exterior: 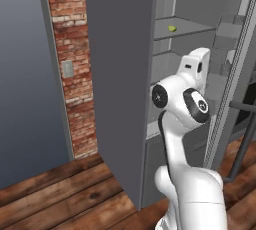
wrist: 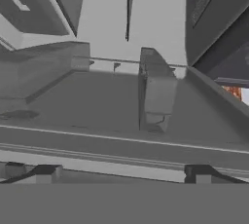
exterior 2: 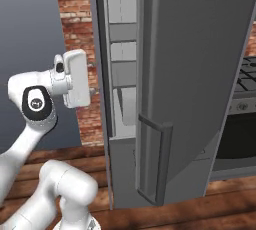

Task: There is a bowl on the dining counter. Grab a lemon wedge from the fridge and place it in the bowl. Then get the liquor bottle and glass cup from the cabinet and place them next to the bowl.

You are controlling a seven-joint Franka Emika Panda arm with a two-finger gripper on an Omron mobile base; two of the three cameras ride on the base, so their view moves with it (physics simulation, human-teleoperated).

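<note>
1. The gripper (wrist: 124,173) has its jaws wide apart and nothing is between them (the two dark tips stand far from each other in the hand view).
2. The white arm (exterior: 186,105) reaches toward the open fridge (exterior: 120,74), whose door (exterior 2: 200,74) is swung out to the right.
3. Farther inside, the lemon wedge (exterior: 172,28) lies on an upper light grey shelf (exterior: 187,30), well apart from the gripper.
</note>
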